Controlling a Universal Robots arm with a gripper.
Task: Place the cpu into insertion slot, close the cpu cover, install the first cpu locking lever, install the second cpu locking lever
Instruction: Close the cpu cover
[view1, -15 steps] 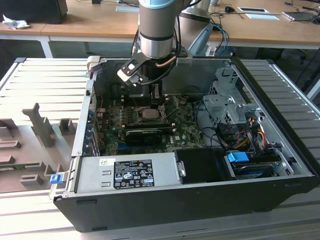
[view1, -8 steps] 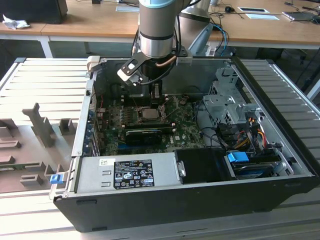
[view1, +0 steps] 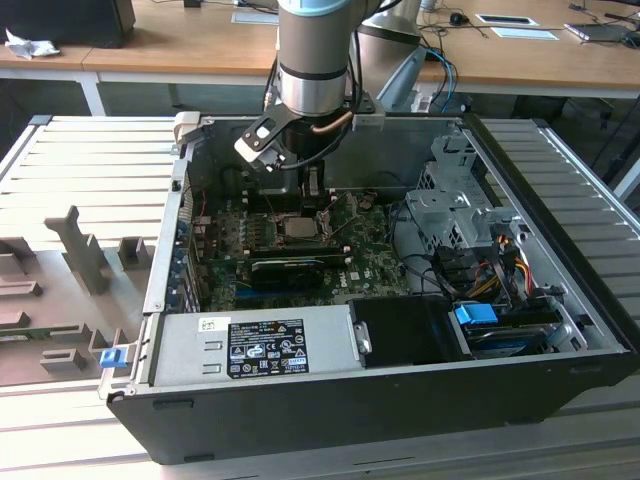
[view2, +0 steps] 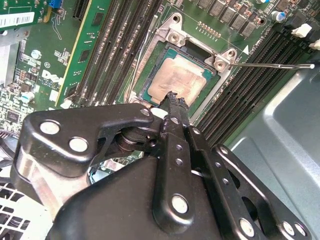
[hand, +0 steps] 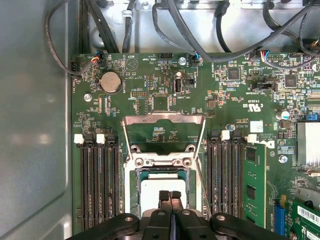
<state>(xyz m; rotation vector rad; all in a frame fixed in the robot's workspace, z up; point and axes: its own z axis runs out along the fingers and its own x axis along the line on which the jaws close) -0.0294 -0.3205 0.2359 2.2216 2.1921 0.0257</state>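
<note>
Two fingers of the gripper are pressed together, holding nothing, their tips just over the cpu. The cpu lies seated in the insertion slot. The cpu cover is swung open.

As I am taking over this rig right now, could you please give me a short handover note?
The gripper has its fingers shut, holding nothing, tips over the cpu; contact unclear.
The cpu lies flat in the insertion slot.
The cpu cover is hinged open beyond the slot.
Done: cpu placed.
Left: cover not closed; a locking lever rod sticks out unlatched.
</note>
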